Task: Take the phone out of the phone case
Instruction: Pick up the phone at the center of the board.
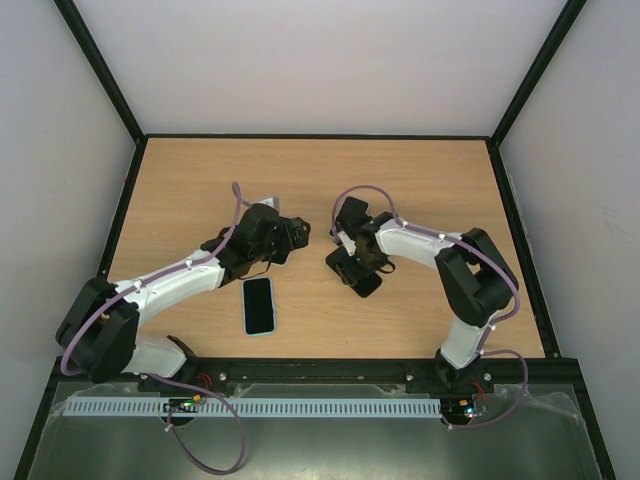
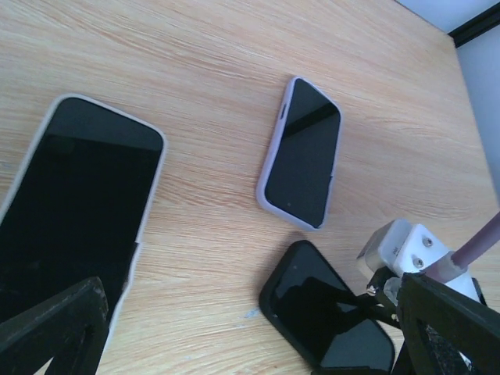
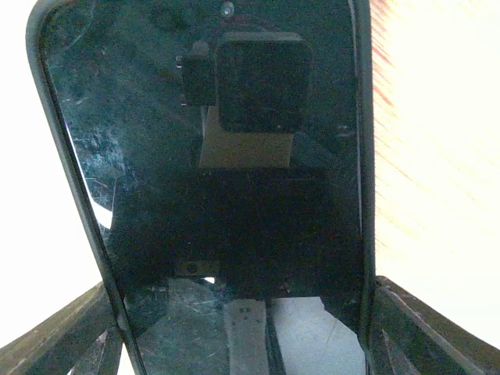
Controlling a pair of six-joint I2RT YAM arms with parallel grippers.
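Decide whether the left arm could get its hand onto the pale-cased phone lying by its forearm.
Probably yes: the phone lies flat and uncovered beside the left arm; its open hand hovers nearby.

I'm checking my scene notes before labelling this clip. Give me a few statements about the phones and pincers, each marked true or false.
1. The left wrist view shows three phones: a white-cased phone, a lilac-cased phone and a black phone. True.
2. The lilac-cased phone lies screen down on the wooden table. False: its dark screen faces up.
3. The left pincer grips the black phone. False: the right pincer holds it by its long edges, and the left pincer is open.
4. The lilac-cased phone touches neither of the other phones. True.
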